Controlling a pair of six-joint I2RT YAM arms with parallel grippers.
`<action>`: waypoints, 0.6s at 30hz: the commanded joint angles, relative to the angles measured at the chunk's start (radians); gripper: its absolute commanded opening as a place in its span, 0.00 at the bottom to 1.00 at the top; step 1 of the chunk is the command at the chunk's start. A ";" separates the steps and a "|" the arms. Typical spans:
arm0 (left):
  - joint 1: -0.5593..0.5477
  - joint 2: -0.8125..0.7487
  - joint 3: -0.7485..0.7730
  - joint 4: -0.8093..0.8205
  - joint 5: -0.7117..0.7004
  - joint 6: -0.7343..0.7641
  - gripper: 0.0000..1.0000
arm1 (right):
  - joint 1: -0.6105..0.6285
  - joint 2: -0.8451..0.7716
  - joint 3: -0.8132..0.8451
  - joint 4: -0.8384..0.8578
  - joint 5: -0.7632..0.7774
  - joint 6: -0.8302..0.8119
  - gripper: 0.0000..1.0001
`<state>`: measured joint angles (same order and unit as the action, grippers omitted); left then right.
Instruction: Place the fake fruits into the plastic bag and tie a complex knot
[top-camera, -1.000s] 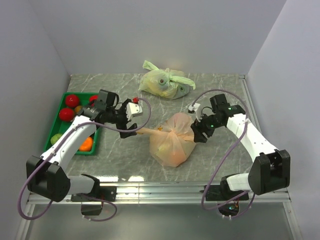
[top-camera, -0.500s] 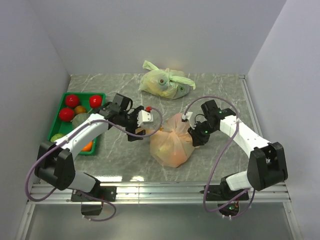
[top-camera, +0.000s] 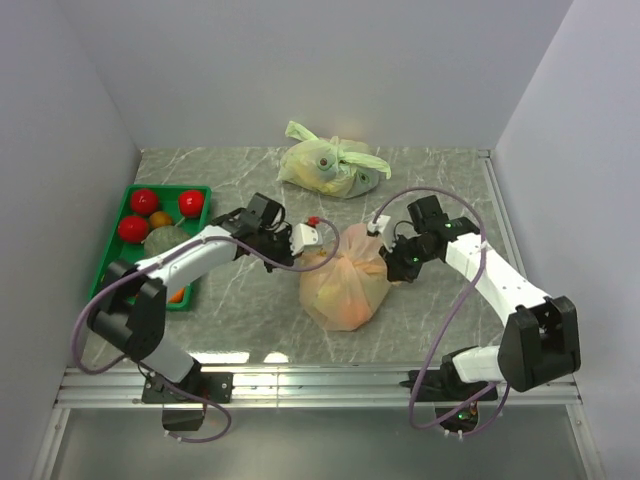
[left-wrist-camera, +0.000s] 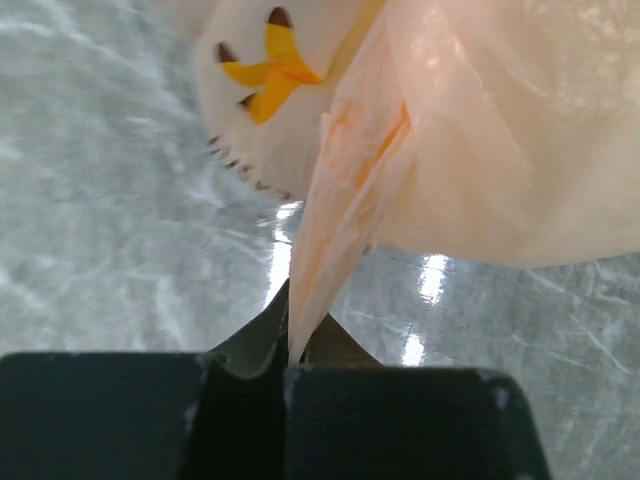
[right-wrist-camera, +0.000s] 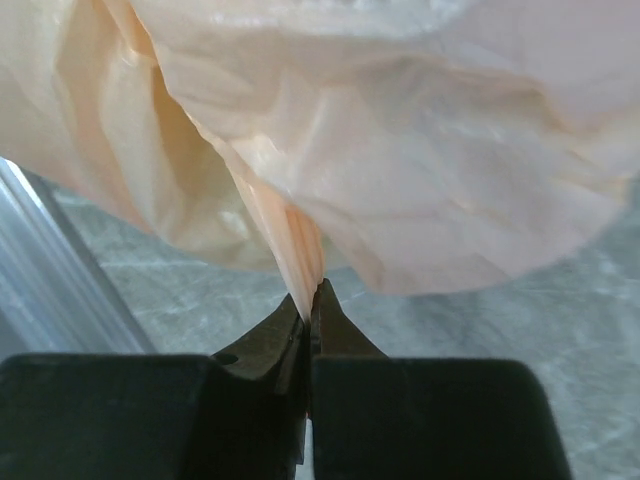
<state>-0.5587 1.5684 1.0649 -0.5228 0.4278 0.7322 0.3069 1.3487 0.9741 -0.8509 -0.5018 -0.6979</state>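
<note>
Table (top-camera: 440, 180) carried the plastic bag (top-camera: 345, 285) at its middle, bulging and upright. The left gripper (left-wrist-camera: 289, 345) and the right gripper (right-wrist-camera: 310, 318) were each pinched shut on a thin fold of that bag — one on either side.

Left hand (left-wrist-camera: 288, 338) shifted away from worktop (top-camera: 250, 320) left edge toward centre, now against plastic bag (top-camera: 345, 285); jaws gone from wide apart to pinched on left tail (left-wrist-camera: 335, 230). Right hand (right-wrist-camera: 310, 312) likewise clamped onto right-side fold (right-wrist-camera: 285, 235)
</note>
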 joint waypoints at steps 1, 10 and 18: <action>0.089 -0.150 0.007 -0.025 -0.079 -0.093 0.00 | -0.087 -0.062 0.038 -0.010 0.138 0.009 0.00; 0.279 -0.298 0.023 -0.078 -0.101 -0.070 0.00 | -0.235 -0.056 0.164 -0.016 0.241 -0.049 0.00; 0.379 -0.282 -0.040 -0.045 -0.089 -0.004 0.00 | -0.367 0.004 0.071 0.099 0.298 -0.117 0.00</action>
<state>-0.3500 1.3174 1.0729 -0.4538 0.5945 0.6800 0.1219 1.3247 1.1313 -0.7002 -0.6685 -0.7349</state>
